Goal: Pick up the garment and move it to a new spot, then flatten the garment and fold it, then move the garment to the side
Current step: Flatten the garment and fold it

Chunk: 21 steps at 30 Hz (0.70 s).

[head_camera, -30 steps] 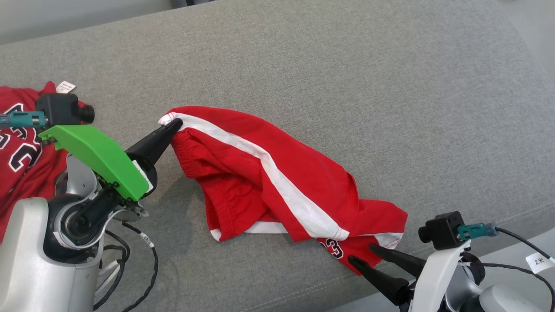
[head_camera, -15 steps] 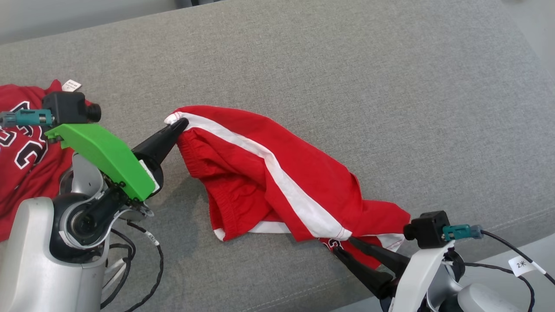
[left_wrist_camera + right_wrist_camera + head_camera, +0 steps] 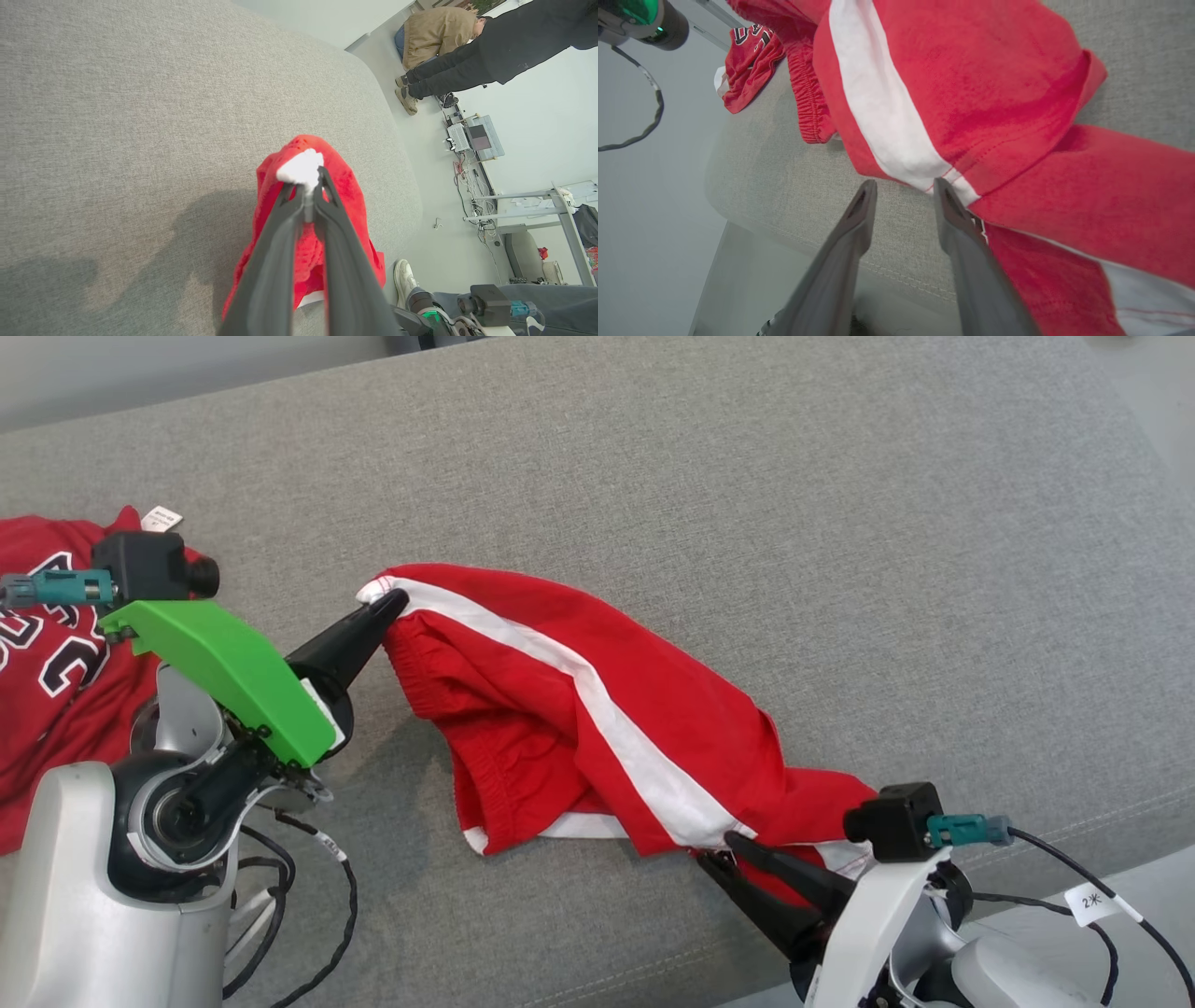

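A broad grey cushion point(image 3: 747, 476) of coarse woven fabric, with a stitched seam along its near edge, bears everything. The garment point(image 3: 672, 728), soft red shorts, sits mid-cushion toward the near edge. It is stretched slack, not flat, and its long axis runs from far left to near right. Its gathered elastic waistband faces left and its hemmed leg ends point right. A second red garment point(image 3: 47, 709) with black-and-white lettering lies crumpled at the far left, well apart from the shorts.

The left gripper point(image 3: 387, 602) is clamped on the garment's far-left corner, and a tuft of white trim bulges past its tips in the left wrist view point(image 3: 306, 186). The right gripper point(image 3: 714, 851) is at the near-right hem with its jaws apart and grey cushion showing between them point(image 3: 903, 186). One tip may touch the hem, though I cannot be sure.

A white stripe point(image 3: 597, 709) runs the length of the garment, and dark printed numerals peek out beside the right fingers.
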{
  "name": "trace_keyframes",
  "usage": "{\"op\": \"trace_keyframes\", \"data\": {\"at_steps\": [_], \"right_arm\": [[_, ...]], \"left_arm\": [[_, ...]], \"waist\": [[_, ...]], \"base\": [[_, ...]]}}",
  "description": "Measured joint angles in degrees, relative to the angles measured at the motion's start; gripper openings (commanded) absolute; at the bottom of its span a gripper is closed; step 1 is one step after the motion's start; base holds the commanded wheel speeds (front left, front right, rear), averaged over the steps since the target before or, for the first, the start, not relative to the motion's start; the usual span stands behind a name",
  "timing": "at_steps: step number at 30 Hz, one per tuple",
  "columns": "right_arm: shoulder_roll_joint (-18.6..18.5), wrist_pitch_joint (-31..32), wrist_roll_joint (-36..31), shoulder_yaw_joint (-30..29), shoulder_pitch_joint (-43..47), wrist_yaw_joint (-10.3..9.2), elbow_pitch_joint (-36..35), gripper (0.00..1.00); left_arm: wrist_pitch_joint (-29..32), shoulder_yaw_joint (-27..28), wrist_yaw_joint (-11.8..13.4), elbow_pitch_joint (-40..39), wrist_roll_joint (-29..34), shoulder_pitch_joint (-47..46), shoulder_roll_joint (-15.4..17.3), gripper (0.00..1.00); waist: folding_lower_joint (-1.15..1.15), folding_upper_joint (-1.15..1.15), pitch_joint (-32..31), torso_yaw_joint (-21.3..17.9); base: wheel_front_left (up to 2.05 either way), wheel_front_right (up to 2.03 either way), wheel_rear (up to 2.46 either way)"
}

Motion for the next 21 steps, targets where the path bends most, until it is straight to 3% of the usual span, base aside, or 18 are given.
{"op": "trace_keyframes", "data": {"at_steps": [1, 7, 10, 21], "right_arm": [[0.22, -0.34, 0.00, 0.00, -0.18, 0.02, 0.19, 0.52], [1.19, -1.36, 0.02, -0.30, -0.91, 0.21, 1.47, 0.22], [1.72, -1.83, 0.04, -0.57, -0.98, 0.21, 2.21, 0.02], [2.97, -3.44, 1.79, -1.65, -1.65, 0.68, 4.23, 0.00]], "left_arm": [[0.01, 0.13, 0.00, -0.01, 0.23, 0.02, -0.03, 0.00], [0.73, 1.01, 0.00, -0.13, 1.57, 0.34, -0.37, 0.00], [1.02, 1.24, 0.00, -0.33, 1.88, 0.71, -0.85, 0.00], [2.53, 2.13, 0.00, -1.07, 2.92, 0.93, -1.55, 0.00]], "waist": [[0.00, 0.00, -0.03, -0.01], [0.00, 0.00, -0.17, -0.17], [0.00, 0.00, -0.17, -0.22], [0.00, 0.00, -0.20, -0.38]], "base": [[0.00, 0.00, 0.00], [0.00, 0.00, 0.00], [0.00, 0.00, 0.00], [0.00, 0.00, 0.00]]}}
